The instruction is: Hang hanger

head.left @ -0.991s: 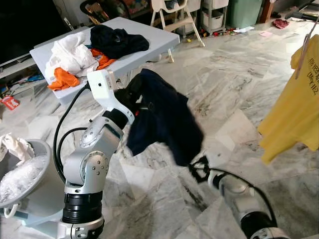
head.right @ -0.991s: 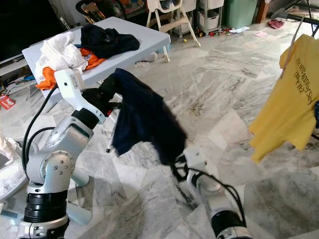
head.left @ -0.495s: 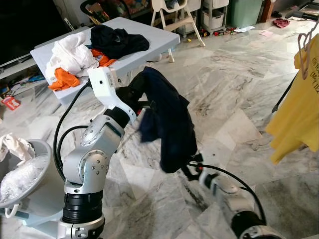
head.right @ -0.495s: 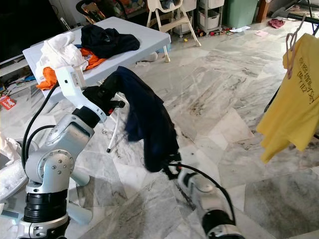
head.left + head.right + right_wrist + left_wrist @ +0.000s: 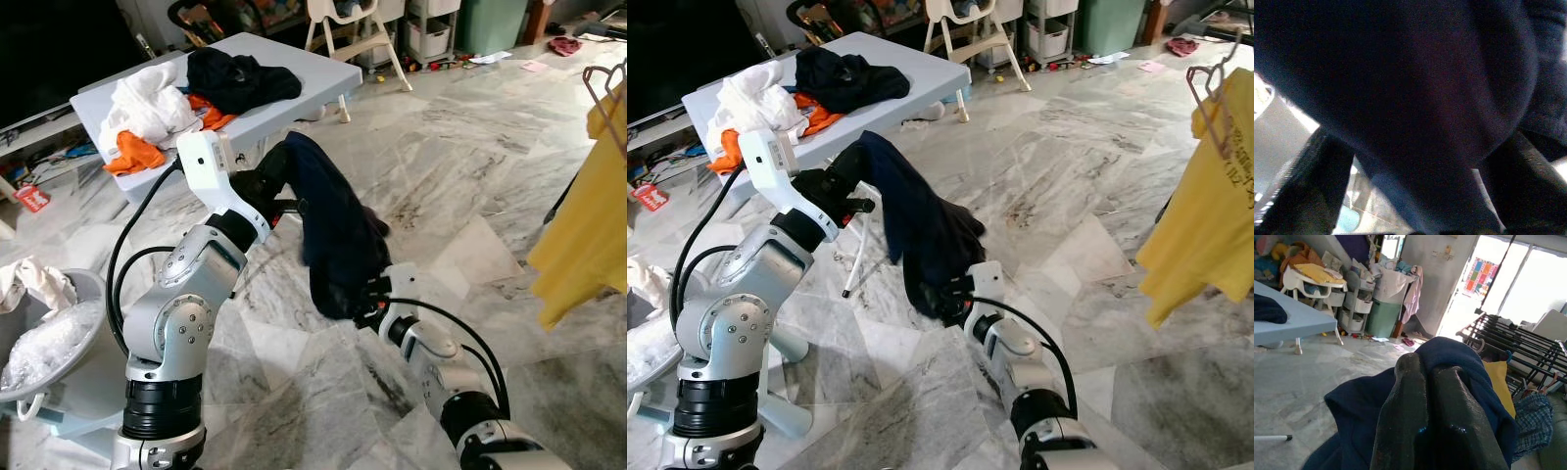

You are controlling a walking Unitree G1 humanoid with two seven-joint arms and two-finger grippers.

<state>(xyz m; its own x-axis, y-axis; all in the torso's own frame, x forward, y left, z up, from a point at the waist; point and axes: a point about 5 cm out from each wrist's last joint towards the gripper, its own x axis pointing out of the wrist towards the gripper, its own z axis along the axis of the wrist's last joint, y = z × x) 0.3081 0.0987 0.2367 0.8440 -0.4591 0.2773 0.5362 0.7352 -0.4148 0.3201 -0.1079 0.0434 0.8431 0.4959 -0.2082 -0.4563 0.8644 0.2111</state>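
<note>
A navy garment (image 5: 333, 230) hangs in the air in front of me. My left gripper (image 5: 277, 191) is raised and shut on its top edge; in the left wrist view the gripper (image 5: 1425, 367) has its black fingers pressed together with navy cloth around them. My right gripper (image 5: 370, 299) is at the garment's lower hem. In the right wrist view that gripper (image 5: 1425, 147) is open, its fingers (image 5: 1327, 171) wide apart with the dark cloth bulging between them. A yellow T-shirt (image 5: 588, 225) hangs on a hanger (image 5: 1210, 98) at the far right.
A grey table (image 5: 323, 73) behind holds white (image 5: 147, 98), orange and dark clothes. A basket (image 5: 39, 343) stands at my lower left. A black drying rack (image 5: 1508, 338) stands by the windows. A white chair (image 5: 358, 34) is at the back. The marble floor stretches ahead.
My right gripper has risen a little at the garment's hem. The garment now hangs narrower and bunched. The left gripper holds the same spot.
</note>
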